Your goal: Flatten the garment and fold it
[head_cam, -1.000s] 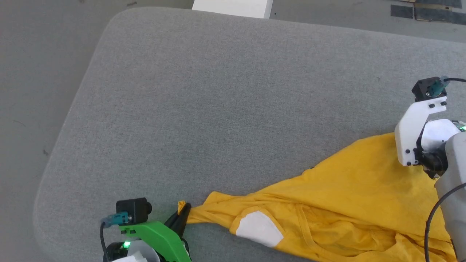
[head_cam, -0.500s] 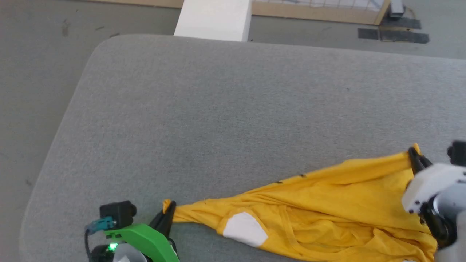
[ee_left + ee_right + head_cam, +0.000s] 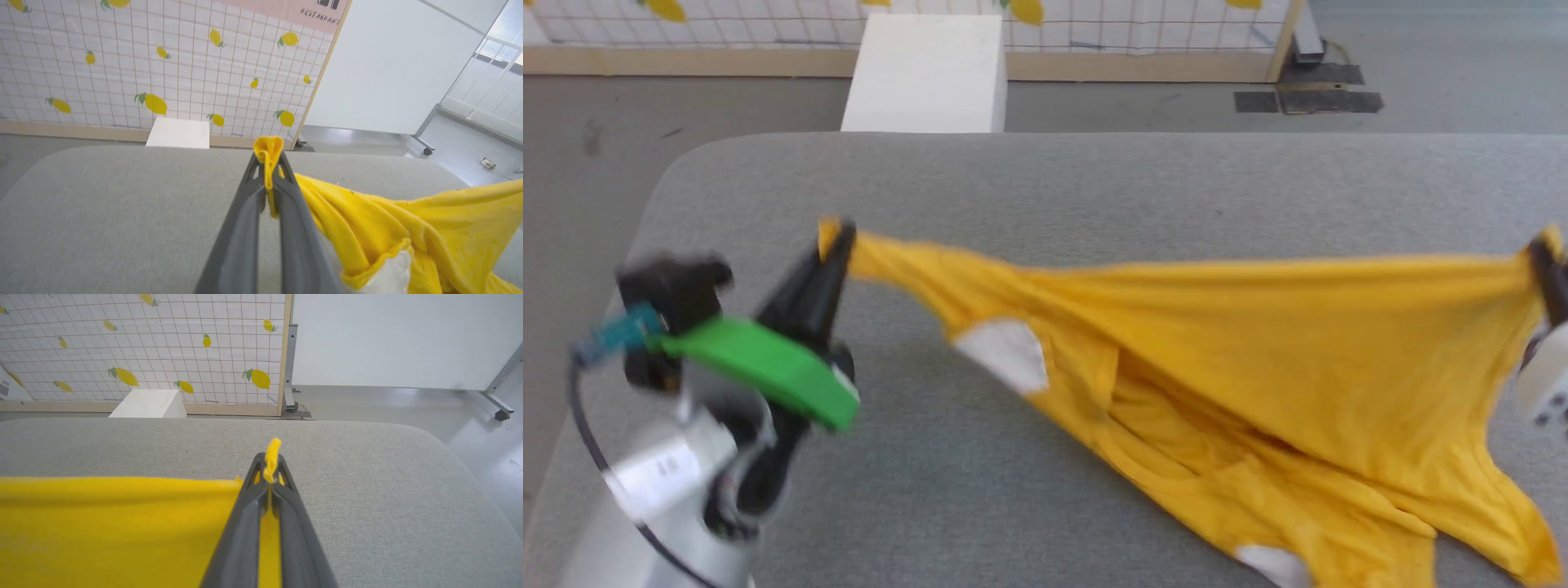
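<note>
The left gripper [image 3: 836, 238] is pinched tight on one corner of the garment [image 3: 1225, 343], raised over the left part of the grey padded table [image 3: 1094, 175]. The right gripper [image 3: 269, 467] clamps another corner over the table's right part. Between them the garment's upper edge is pulled taut, with its long axis running left to right across the table. The loose folds and a white patch [image 3: 1006, 353] sag toward the table's near edge. Beyond the table's far edge stand a white box [image 3: 923, 73] and a lemon-print grid panel [image 3: 122, 61].
</note>
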Robot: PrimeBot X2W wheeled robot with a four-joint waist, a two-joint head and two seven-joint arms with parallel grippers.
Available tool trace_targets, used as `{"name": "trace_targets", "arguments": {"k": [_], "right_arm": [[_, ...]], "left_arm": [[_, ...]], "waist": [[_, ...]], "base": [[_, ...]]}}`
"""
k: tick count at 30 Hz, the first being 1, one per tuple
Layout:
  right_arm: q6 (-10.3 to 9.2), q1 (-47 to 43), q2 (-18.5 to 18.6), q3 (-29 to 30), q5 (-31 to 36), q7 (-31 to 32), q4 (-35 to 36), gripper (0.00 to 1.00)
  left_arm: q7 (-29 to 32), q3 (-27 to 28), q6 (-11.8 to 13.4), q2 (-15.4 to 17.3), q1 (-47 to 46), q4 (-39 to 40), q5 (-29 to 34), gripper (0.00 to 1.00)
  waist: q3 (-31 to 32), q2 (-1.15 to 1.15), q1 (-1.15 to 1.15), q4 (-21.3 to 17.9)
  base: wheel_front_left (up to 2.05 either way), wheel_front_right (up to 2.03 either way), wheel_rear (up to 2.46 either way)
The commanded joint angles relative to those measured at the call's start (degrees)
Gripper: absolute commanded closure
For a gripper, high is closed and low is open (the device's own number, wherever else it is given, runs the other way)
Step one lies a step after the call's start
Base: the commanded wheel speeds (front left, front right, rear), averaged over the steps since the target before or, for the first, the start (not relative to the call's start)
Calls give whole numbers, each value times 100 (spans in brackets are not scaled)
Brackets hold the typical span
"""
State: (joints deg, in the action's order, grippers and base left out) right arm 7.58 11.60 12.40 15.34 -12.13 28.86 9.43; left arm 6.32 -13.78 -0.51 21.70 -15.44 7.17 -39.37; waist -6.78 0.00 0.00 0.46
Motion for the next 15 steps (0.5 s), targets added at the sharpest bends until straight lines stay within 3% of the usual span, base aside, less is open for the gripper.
{"name": "trace_targets", "arguments": {"k": [1,8,15], "right_arm": [[-9,269,189,-83,-45,170,125,100],[-9,1879,1060,-711,-199,1029,202,100],[-9,3801,1325,-1200,-123,1304,-495,100]], "left_arm": [[80,54,-60,78,-344,45,-77,100],[670,203,-196,141,-2176,-54,-376,100],[919,399,-133,66,-4099,-594,-470,100]], "waist": [[-62,0,0,-92],[-622,0,0,-265],[-1388,0,0,-425]], "base": [[0,0,0],[0,0,0],[0,0,0]]}}
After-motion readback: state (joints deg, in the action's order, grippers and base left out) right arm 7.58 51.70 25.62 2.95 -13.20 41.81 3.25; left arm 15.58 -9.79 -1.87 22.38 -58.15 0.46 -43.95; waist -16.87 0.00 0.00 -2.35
